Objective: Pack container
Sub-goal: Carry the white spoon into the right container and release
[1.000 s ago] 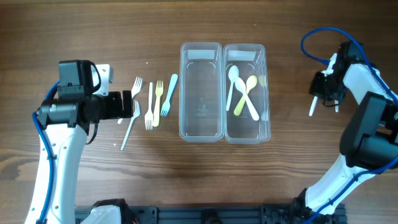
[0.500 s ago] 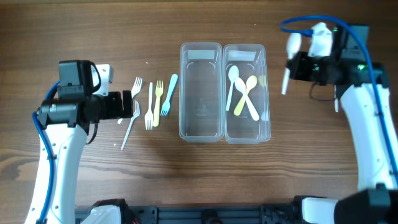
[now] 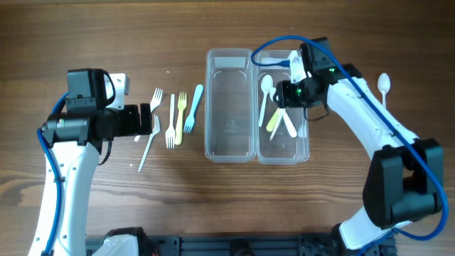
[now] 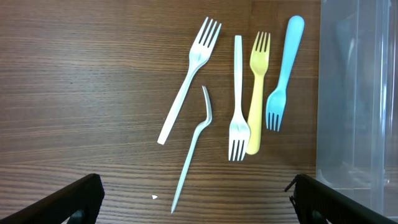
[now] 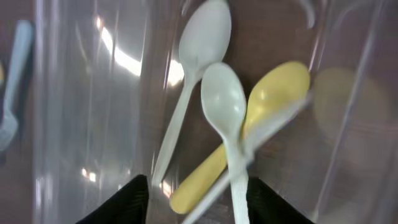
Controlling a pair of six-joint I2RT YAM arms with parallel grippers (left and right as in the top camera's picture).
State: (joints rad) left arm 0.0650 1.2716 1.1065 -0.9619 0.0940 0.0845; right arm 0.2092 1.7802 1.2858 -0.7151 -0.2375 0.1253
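Observation:
Two clear containers stand side by side: the left container (image 3: 229, 104) is empty, and the right container (image 3: 304, 142) holds white and yellow spoons. My right gripper (image 3: 288, 91) (image 5: 196, 208) hovers over the right one, open. Below it lie a white spoon (image 5: 202, 34), a second white spoon (image 5: 224, 99) and a yellow spoon (image 5: 277, 90). A blurred white handle (image 5: 277, 121) lies loose across them, between the fingers. My left gripper (image 3: 146, 119) (image 4: 199, 205) stands open just left of the forks, holding nothing.
Left of the containers lie a white fork (image 4: 189, 74), a bent white fork (image 4: 193, 146), another white fork (image 4: 237, 93), a yellow fork (image 4: 256, 93) and a blue fork (image 4: 283, 71). One white spoon (image 3: 384, 84) lies on the table at the far right.
My right arm swung from the table's right side to above the right container with a white spoon, and its jaws have opened. The left arm has not moved.

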